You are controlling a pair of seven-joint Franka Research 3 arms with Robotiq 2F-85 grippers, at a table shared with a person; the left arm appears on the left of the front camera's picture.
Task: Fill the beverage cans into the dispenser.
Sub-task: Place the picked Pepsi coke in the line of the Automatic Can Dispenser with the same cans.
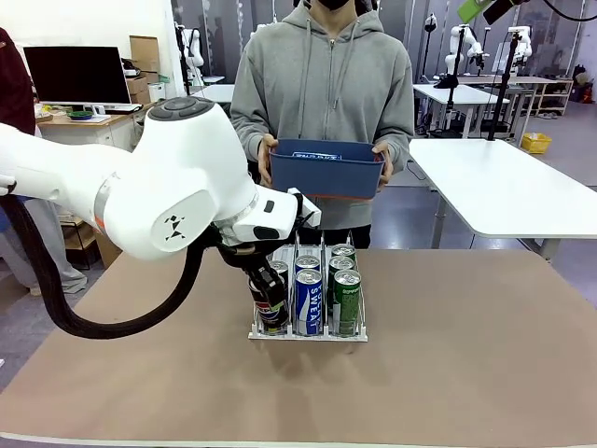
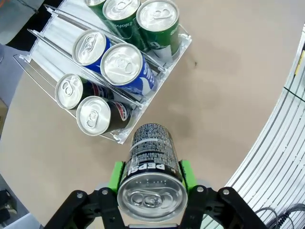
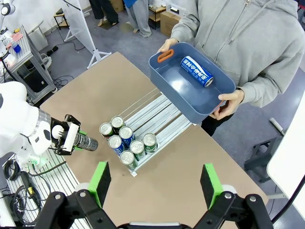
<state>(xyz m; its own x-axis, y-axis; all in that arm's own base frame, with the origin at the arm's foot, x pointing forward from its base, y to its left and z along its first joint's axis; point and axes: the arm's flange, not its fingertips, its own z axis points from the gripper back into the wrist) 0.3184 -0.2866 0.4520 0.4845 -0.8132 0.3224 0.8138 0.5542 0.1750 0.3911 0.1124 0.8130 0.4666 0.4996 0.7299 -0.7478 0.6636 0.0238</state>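
The right gripper (image 3: 155, 183) is being held high over the table (image 3: 228, 157), its green-padded fingers being spread wide with nothing between them. Lower down, a black Pepsi can (image 2: 150, 157) is being clamped between the pads of the left gripper (image 2: 150, 177), with the silver top being turned toward the wrist and the base being pointed at the table. This can is being carried just beside the near left corner of the dispenser (image 2: 52, 33), apart from it. In the dispenser's lanes, cans are being held upright at the near end: two black cans (image 2: 93, 114) in the left lane, two blue cans (image 2: 123, 64) in the middle lane and three green cans (image 2: 158, 16) in the right lane. Beyond the table's far edge, a blue bin (image 1: 326, 173) is being gripped in both hands (image 3: 228, 102) by a person (image 1: 322, 75), and one blue can (image 3: 196, 71) is being carried on its side inside it.
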